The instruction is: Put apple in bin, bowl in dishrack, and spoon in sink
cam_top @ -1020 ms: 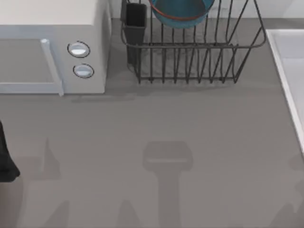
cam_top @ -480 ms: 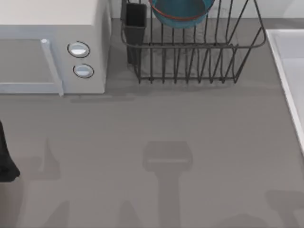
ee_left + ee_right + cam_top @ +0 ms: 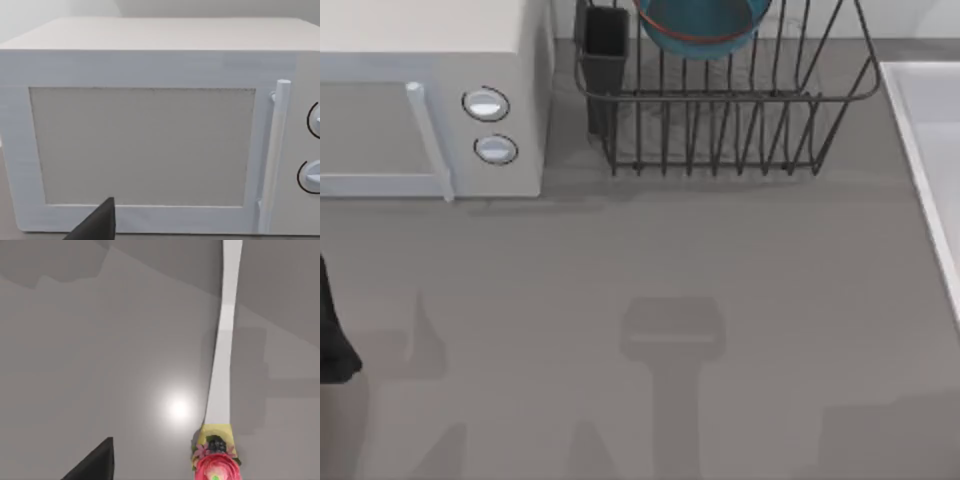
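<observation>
The teal bowl (image 3: 700, 20) with a reddish rim sits inside the dark wire dishrack (image 3: 720, 130) at the back of the table. At the right edge lies the pale sink (image 3: 916, 150). In the right wrist view, the spoon (image 3: 222, 365) has a long white handle and a pink flower-patterned end, and it lies over a pale glossy surface with its shadow beside it. A dark tip of my right gripper (image 3: 95, 462) shows to one side of it, apart from it. My left arm (image 3: 330, 340) is parked at the left edge, its gripper (image 3: 97, 227) facing the microwave. The apple is out of view.
A white microwave (image 3: 430, 100) with two round knobs stands at the back left; its door (image 3: 145, 145) is close in front of the left wrist. A black utensil cup (image 3: 605, 45) stands at the rack's left corner. Arm shadows fall on the grey table (image 3: 650, 250).
A broad shadow at the table's front right corner has spread leftward. The bowl, the rack and the left arm have not moved.
</observation>
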Motion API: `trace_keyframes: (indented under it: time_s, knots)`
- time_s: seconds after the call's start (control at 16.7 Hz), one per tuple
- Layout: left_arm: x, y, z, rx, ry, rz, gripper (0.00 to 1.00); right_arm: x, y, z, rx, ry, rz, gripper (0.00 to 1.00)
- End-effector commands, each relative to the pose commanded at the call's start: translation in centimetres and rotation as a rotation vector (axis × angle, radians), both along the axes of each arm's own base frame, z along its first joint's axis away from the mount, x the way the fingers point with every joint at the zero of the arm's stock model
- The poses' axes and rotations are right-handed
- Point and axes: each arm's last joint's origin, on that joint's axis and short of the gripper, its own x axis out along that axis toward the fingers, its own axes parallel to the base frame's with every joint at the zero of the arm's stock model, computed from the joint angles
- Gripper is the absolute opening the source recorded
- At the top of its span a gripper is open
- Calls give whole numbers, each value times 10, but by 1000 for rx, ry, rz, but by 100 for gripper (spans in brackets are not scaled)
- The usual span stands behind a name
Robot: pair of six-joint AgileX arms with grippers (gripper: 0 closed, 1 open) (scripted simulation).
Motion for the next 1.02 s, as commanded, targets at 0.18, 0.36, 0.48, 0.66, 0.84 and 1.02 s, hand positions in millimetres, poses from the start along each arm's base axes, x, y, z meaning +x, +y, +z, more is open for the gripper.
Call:
trace_keyframes:
  time_s: [0.18, 0.36, 0.48, 0.66, 0.84, 1.02]
  knots:
    - [0, 0, 0, 0, 0, 0, 100, 0, 0, 0, 0, 4, 6, 100]
    - [0, 0, 0, 0, 0, 0, 100, 0, 1, -1, 1, 2, 8, 100]
    - [0, 0, 0, 0, 0, 0, 100, 2, 0, -9, 2, 7, 7, 100]
    - [0, 0, 0, 0, 0, 0, 100, 6, -2, -37, 1, 5, 6, 100]
    - [0, 0, 0, 0, 0, 0, 100, 7, -3, -71, -3, -7, 6, 100]
    - [0, 0, 0, 0, 0, 0, 100, 2, -1, -95, -1, 0, 6, 100]
